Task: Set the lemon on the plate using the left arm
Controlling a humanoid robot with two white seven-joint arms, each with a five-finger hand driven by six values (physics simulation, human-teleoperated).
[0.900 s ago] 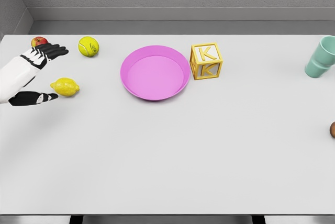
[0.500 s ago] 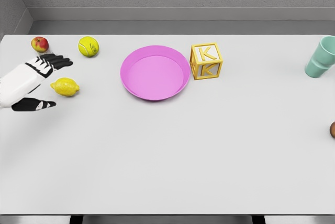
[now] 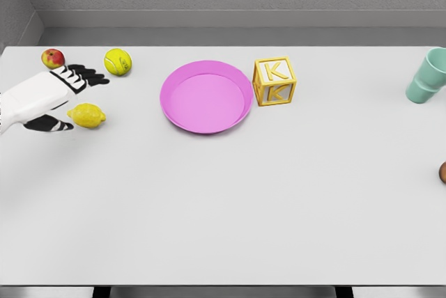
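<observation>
Just lemon between spread fingers

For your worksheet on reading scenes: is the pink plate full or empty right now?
Empty. The pink plate shows only bare pink inside; the lemon lies on the table beside the open left hand.

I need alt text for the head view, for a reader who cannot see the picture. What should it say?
A white robot left hand, fingers open, reaches around a lemon at the left of a white table without gripping it. To the right are an empty pink plate and a yellow letter block; an apple and tennis ball lie behind the hand.
</observation>
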